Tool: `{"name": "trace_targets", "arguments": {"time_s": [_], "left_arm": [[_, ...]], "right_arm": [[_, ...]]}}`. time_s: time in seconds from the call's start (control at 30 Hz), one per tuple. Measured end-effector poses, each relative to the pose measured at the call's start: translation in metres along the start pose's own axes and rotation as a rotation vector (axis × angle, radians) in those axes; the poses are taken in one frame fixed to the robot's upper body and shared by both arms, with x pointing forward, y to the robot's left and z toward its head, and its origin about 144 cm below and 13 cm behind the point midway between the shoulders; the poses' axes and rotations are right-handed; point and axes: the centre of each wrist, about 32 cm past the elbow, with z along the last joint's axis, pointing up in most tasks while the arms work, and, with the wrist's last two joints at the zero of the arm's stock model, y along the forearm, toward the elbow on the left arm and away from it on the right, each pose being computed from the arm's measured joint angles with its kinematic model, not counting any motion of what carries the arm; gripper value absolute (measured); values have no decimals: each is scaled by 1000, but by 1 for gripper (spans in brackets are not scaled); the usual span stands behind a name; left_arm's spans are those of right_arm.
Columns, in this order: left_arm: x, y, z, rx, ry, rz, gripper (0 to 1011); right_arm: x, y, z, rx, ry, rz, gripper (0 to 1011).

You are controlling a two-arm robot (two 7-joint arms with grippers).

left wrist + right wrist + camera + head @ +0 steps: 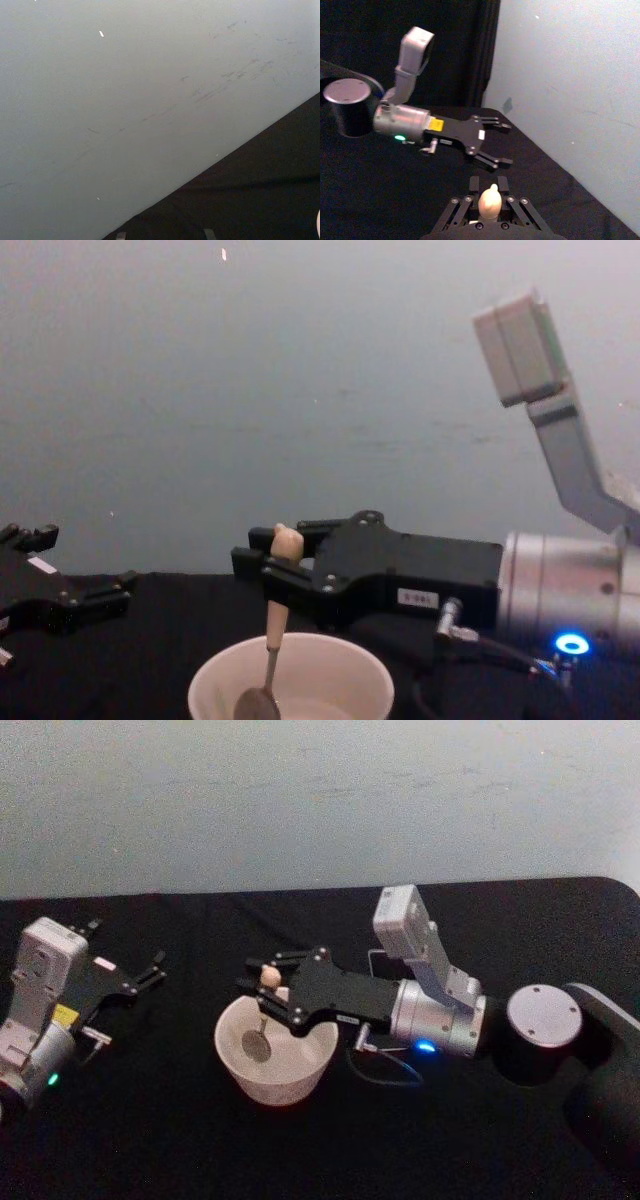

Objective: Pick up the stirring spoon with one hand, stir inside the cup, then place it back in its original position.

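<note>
The cream-white cup (232, 1050) stands on the black table in front of me. The stirring spoon (257, 1045) is upright in it, its shiny bowl low inside the cup (300, 665) and its beige knobby handle (285, 540) sticking up. My right gripper (263, 983) reaches in from the right just above the rim and is shut on the spoon handle (490, 202). My left gripper (125, 950) rests open at the far left, apart from the cup. A thin edge of the dark square holder (375, 963), the original position, peeks out behind the right wrist.
A pale wall (320, 800) closes the far edge of the black-covered table (180, 1140). A cable (385, 1070) loops from the right wrist beside the cup. The left gripper (507, 144) shows open, farther off, in the right wrist view.
</note>
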Motion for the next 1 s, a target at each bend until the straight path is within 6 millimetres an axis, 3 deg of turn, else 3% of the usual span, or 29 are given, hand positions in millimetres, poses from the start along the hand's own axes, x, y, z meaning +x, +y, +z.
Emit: {"name": "trace_targets", "arguments": {"time_s": [0.63, 1.0], "left_arm": [[0, 0, 0, 0, 0, 0, 1001], [0, 0, 0, 0, 0, 0, 1001]], "right_arm": [[15, -5, -4, -29, 5, -81, 213], [15, -25, -4, -43, 1, -101, 213]]}}
